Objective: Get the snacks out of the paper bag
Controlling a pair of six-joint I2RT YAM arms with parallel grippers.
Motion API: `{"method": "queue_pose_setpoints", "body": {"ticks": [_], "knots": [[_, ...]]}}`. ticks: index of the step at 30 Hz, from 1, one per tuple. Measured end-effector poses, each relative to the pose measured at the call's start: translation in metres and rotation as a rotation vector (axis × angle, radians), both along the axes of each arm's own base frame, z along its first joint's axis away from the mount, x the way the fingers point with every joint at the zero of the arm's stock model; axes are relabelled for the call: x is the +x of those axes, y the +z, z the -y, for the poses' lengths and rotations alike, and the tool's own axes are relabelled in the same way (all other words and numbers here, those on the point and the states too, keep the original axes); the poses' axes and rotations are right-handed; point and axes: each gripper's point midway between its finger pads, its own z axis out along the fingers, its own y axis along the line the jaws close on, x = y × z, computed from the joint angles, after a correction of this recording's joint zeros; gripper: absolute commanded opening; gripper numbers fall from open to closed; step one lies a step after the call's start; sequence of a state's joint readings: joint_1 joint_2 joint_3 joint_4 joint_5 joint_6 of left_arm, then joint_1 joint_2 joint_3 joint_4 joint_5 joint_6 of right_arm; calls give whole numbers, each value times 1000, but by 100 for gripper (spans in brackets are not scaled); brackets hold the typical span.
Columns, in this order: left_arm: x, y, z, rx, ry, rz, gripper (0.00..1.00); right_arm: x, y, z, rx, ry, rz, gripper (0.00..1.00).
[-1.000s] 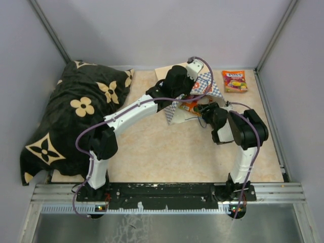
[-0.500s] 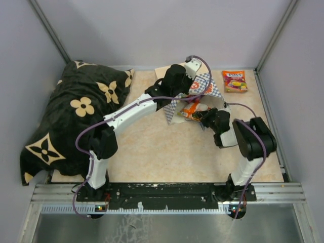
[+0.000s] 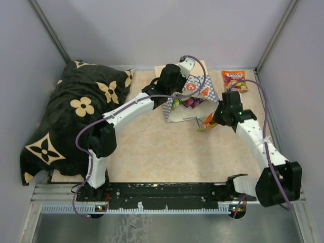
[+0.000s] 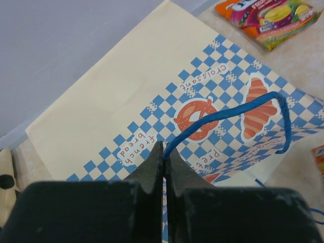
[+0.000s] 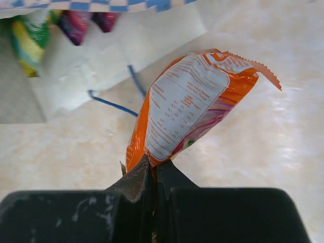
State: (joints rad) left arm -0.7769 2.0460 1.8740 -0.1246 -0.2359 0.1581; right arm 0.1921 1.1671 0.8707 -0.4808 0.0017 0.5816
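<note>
Top external: the paper bag (image 3: 197,91) lies on its side at upper centre of the frame, with its mouth turned toward the lower edge. Several snacks (image 3: 186,103) show inside the mouth. The left gripper (image 3: 187,66) sits at the bag's upper edge. In the left wrist view its jaws are pressed together on the blue cord handle (image 4: 228,114), which loops out to the right across the checkered band.

The right gripper (image 3: 214,120) is just lower right of the bag mouth and outside it. It is clamped tight on the bottom edge of an orange packet (image 3: 206,123). In the right wrist view the packet stands up out of the fingers with its printed back toward the lens. The bag mouth is at upper left of that frame, with green-yellow and purple packets in it. A second cord (image 5: 114,104) lies on the table (image 3: 167,152) between the mouth and the held packet.

A loose packet (image 3: 234,81) lies flat at upper right, near the bag's right side. A black flowered cushion (image 3: 76,116) fills the left of the frame, beside the left arm and well apart from both grippers.
</note>
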Motion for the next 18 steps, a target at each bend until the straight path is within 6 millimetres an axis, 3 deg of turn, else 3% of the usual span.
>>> {"method": "queue_pose_setpoints", "body": {"ticks": [3,8,11,12,15,17,18], "knots": [[1,-11,-5,32,-2,1,0,-5,1,25,-170,-22,-104,0],[2,-27,-13,91,-9,-3,0,-33,-3,71,-473,-92,-320,0],[1,-28,-19,117,-11,5,0,-34,-9,87,-661,-99,-445,1],[0,-27,-22,123,-12,7,0,-33,-14,91,-717,-93,-485,8],[-3,-24,-32,134,-9,11,0,-32,-30,95,-828,-61,-587,63],[-3,-21,-39,137,-2,14,0,-26,-35,90,-868,-20,-616,90],[-2,-19,-42,137,2,16,0,-20,-35,83,-862,-3,-599,98]]}}
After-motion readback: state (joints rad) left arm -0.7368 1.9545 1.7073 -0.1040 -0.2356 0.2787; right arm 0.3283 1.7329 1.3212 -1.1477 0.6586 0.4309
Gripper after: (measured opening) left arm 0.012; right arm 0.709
